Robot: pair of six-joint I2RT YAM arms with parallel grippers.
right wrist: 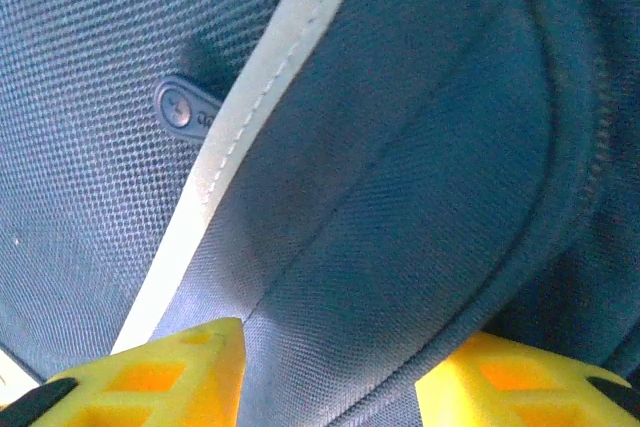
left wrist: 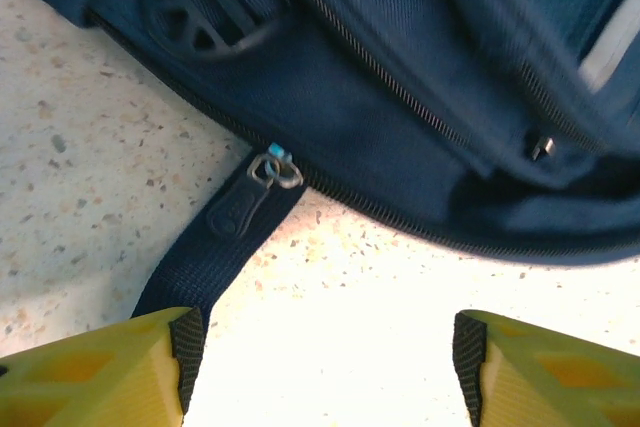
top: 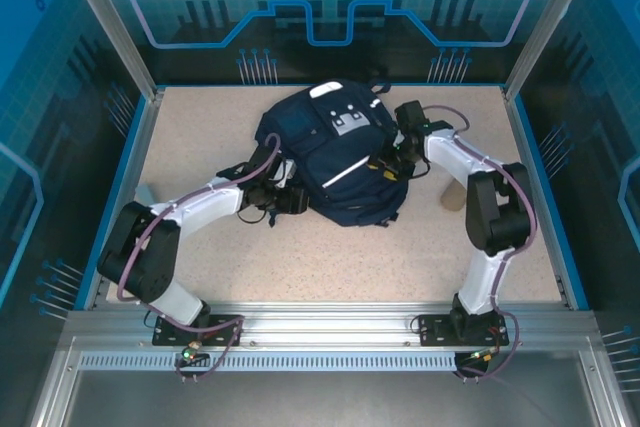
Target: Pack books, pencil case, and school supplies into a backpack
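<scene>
Tabletop (top: 200, 127) backpack (top: 330, 157) just beyond left gripper (left wrist: 320, 337)

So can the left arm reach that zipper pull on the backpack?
Probably yes. The zipper pull lies flat at the edge of the backpack, just ahead of the open left fingers, with nothing between. It sits left of the gap's middle, so a small shift seems needed.
</scene>
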